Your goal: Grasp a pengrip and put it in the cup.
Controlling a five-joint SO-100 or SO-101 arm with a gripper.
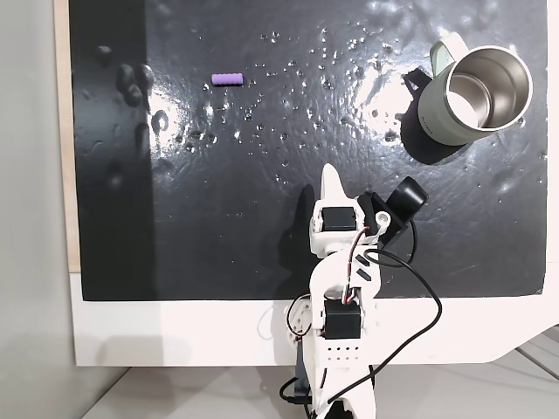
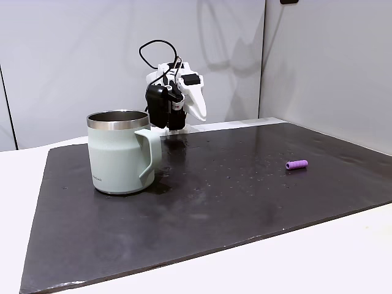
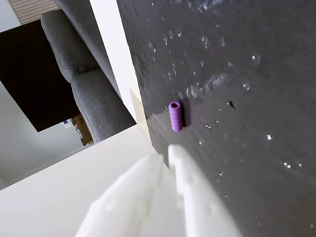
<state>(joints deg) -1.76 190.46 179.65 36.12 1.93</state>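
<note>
The gripper (image 3: 165, 153) is seen at the bottom centre of the wrist view with its white jaws nearly together, nothing held or touched. The pengrip (image 3: 176, 116) lies above it on the dark mat (image 3: 247, 98), apart. In a fixed view the cup (image 1: 472, 96) stands at upper right, the pengrip at upper left.

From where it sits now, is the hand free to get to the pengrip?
Probably yes. The pengrip lies alone on the dark mat, nothing between it and the hand; the cup stands on the opposite side.
</note>
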